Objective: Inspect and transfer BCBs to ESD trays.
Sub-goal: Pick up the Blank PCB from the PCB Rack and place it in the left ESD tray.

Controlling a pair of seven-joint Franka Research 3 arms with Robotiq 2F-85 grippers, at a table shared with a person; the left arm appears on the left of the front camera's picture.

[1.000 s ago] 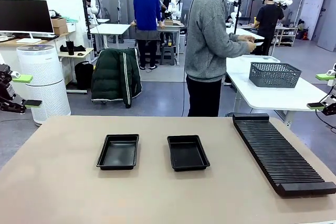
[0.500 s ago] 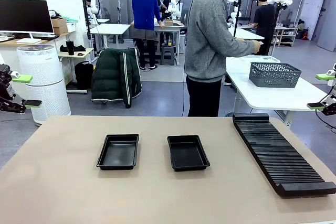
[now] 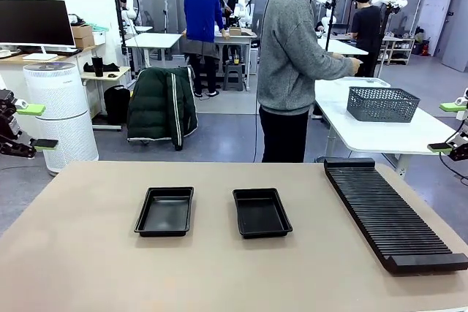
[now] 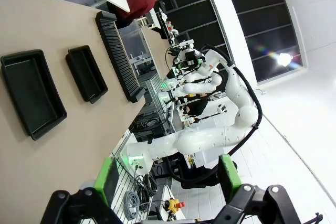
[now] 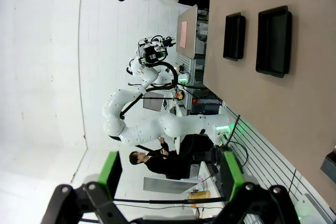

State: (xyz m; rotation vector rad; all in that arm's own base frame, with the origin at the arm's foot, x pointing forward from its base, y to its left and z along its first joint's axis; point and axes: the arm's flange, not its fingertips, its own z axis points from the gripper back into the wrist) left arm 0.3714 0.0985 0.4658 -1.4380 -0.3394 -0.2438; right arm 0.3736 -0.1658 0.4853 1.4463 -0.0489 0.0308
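The left gripper (image 3: 38, 126) and right gripper (image 3: 447, 128) are hanging with jaws wide open, gripping nothing. Between them on the table (image 3: 88, 268), one black tray (image 3: 164, 211) is lying nearer the left jaws, the other tray (image 3: 261, 212) beside it.

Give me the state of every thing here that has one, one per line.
Left tray: empty, flat on the table.
Right tray: empty, flat on the table.
Slotted rack: empty, lying flat.
Left gripper: open, holding nothing.
Right gripper: open, holding nothing.
Mesh basket: upright, contents hidden.
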